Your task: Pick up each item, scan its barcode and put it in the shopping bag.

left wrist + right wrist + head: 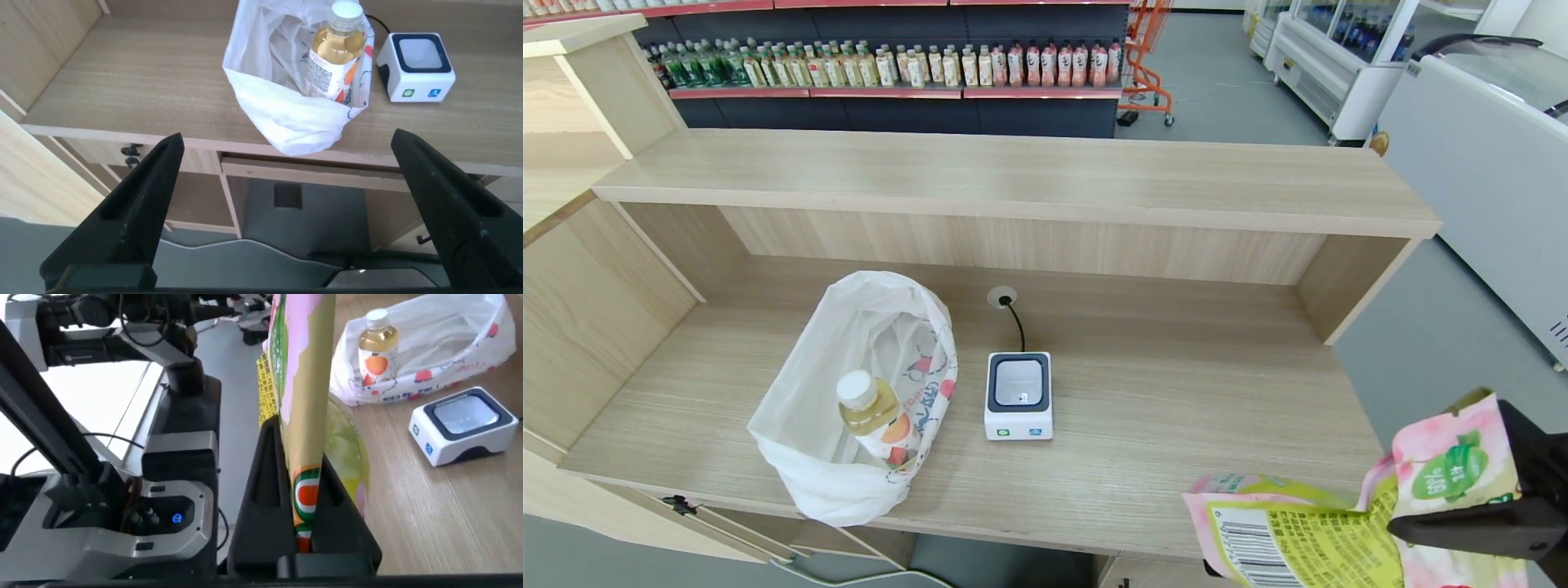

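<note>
**A:** Where's the item?

**B:** I have the pouch [1323, 539] clamped in the right gripper [304, 514], jaws closed on one end. I'm holding it in the air off the front right corner of the counter [1176, 392], well apart from the scanner [1018, 396]. Its barcode [1245, 547] faces up toward the head camera. The scanner's window also looks upward, so I judge the pouch needs turning over.

**A:** And the left arm?

**B:** The left gripper [286, 220] hangs open and empty, above counter height in front of the counter on the bag's side. I'd guess it's parked there to leave the right arm room.

**A:** The bag?

**B:** The bag [809, 465] stands just left of the scanner, mouth open upward, with one bottle [872, 412] upright inside. That spot makes sense to me, since it's a short hop from scan to drop.

**A:** Surface and room?

**B:** It's a pale wood-grain counter with a raised ledge [1013, 175] along the back and walls at the sides. The scanner's cable [1017, 327] runs to a hole behind it. Beyond are shelves [849, 114] of bottled drinks, and freezers [1486, 163] stand to the right.
</note>
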Motion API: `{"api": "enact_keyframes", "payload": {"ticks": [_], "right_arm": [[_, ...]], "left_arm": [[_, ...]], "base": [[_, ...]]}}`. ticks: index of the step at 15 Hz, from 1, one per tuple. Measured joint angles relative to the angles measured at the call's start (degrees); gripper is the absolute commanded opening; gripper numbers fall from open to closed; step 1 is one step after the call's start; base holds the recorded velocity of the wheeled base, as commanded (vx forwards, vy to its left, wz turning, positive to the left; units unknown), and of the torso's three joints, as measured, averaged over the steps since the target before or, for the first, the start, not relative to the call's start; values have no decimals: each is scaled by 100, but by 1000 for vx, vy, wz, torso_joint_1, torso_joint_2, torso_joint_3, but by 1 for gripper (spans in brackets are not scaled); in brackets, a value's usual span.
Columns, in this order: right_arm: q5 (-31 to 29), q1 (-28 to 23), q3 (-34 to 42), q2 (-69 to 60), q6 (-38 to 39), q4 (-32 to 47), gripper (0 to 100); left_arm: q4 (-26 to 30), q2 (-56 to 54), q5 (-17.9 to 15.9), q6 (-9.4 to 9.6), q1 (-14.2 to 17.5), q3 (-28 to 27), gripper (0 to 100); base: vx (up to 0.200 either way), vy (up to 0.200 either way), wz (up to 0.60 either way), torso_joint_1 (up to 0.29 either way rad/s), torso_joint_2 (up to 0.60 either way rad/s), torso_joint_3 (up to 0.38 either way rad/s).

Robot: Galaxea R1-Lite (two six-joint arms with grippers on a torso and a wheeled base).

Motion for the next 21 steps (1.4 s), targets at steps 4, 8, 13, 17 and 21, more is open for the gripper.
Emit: {"api": "enact_keyframes", "payload": {"ticks": [4,8,13,17,21], "right_arm": [[-5,90,-49,0,473,117,0],[-65,116,-146,33,1220,118,0],[-84,271,-165,-85,1911,115,0],[-354,271,13,-144,1903,163,0],[-358,291,59,-135,1903,475,0]], "left_arm": [[0,0,0,0,0,0,100],[0,0,0,0,0,0,100],[0,0,2,0,0,0,100],[0,0,0,0,0,0,100],[0,0,0,0,0,0,100]], "base": [[0,0,0,0,0,0],[0,0,0,0,0,0],[0,0,0,0,0,0],[0,0,0,0,0,0],[0,0,0,0,0,0]]}}
